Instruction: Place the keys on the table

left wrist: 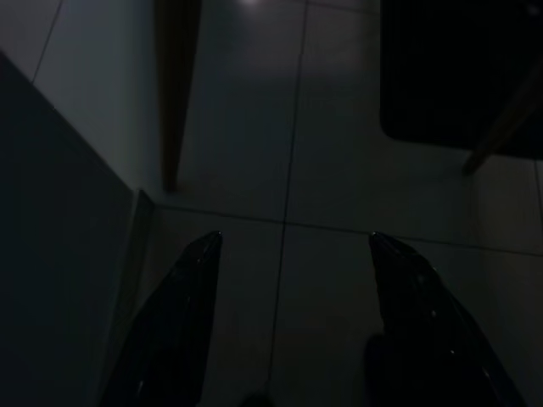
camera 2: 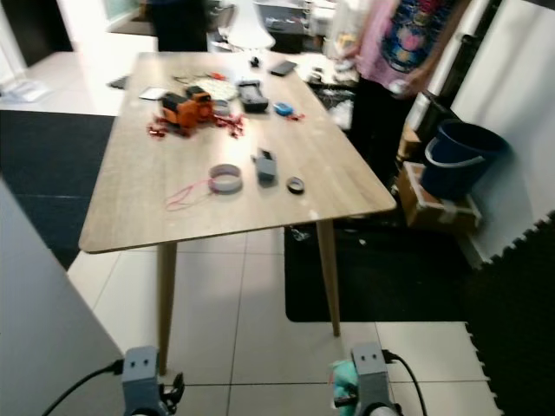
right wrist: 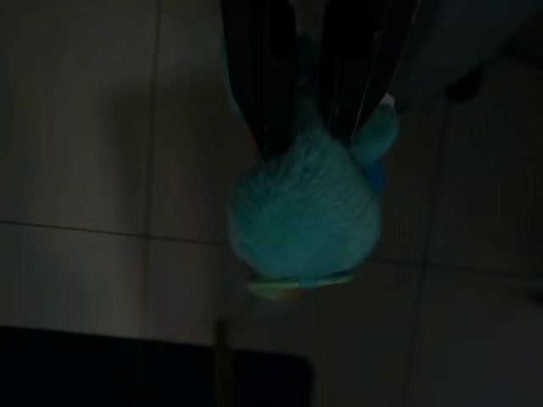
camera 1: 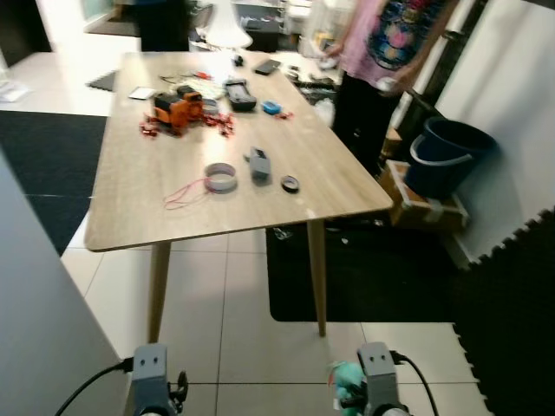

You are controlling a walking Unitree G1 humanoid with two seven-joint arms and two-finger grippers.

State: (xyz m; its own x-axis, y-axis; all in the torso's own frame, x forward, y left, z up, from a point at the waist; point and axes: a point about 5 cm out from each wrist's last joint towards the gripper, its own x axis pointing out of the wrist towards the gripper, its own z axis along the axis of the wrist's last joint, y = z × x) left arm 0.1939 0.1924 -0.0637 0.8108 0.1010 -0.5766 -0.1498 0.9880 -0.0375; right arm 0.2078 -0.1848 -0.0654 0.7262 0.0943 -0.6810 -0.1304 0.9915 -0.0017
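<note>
- Our right gripper (right wrist: pixel 310 127) hangs low over the floor tiles, fingers pinched on the keys (right wrist: pixel 304 212) with their fluffy teal fob.
- Our left gripper (left wrist: pixel 293 280) hangs spread, holding nothing.
- Ahead stands the wooden table (camera 1: pixel 130 217), a person (camera 1: pixel 386 43) beside it.

Bright, soft head views; dark wrists

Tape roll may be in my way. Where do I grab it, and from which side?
From above, with the open left gripper: one finger in the hole, one outside, pinching the near wall. The tape roll lies flat, hole up; red string lies at its left, a grey block at its right. The right gripper is shut on the teal fob.
</note>
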